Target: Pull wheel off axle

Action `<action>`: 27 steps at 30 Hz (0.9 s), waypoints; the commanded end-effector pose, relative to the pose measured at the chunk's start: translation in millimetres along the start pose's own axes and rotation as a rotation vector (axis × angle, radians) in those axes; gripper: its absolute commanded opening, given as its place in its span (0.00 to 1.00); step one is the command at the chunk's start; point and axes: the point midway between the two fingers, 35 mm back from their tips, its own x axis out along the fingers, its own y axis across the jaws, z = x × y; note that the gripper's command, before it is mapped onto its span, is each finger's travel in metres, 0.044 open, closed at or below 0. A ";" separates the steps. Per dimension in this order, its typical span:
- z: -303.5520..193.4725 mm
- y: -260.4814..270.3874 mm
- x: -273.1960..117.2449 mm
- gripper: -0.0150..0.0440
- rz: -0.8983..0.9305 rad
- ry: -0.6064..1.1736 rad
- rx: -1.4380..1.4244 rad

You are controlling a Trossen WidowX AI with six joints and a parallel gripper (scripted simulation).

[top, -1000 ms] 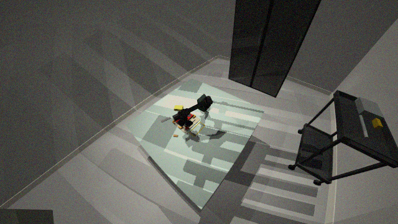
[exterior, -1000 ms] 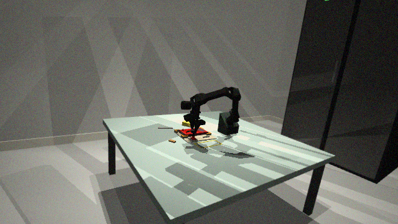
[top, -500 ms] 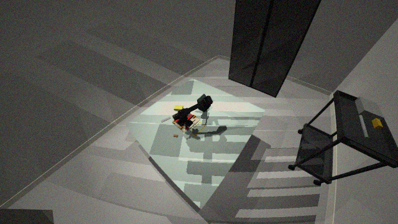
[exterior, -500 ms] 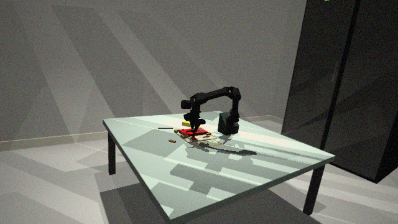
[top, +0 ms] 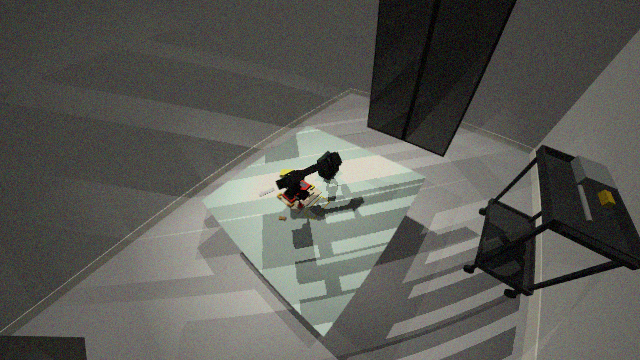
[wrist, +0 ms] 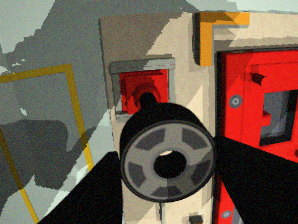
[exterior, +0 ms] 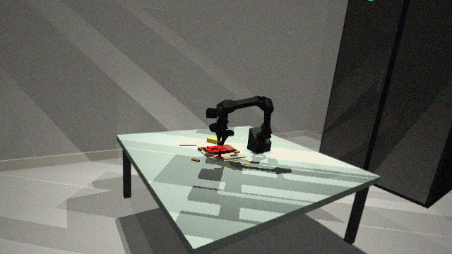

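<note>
My gripper (exterior: 220, 143) (wrist: 166, 153) is shut on the wheel (wrist: 135, 170), a dark tyre with a grey spoked hub, one finger on each side. The wheel is held above the board. The upright axle (wrist: 147, 101) shows dark beyond the wheel's upper edge in the wrist view, on a red square base (wrist: 128, 90) with a grey frame. A pale sliver shows through the hub hole, and the wheel looks clear of the axle; its exact height is hard to tell. The marked area is a yellow outline (wrist: 79, 117) on the table, left of the board in the wrist view.
The beige board (wrist: 185, 90) carries an orange corner bracket (wrist: 206, 45) and a red panel (wrist: 240, 125) close to the right finger. A yellow block (top: 285, 172) (exterior: 212, 140), a small orange block (top: 282, 218) (exterior: 195, 159) and a thin bar (top: 267, 192) (exterior: 188, 145) lie around the board.
</note>
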 end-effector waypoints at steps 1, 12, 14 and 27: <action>-1.1 2.3 1.5 0.25 0.000 0.003 0.000; -15.5 32.2 -1.8 0.25 -0.002 0.004 -0.001; -18.5 37.5 -2.3 0.25 -0.002 0.004 -0.001; -40.2 69.1 -4.6 0.25 -0.006 0.006 -0.001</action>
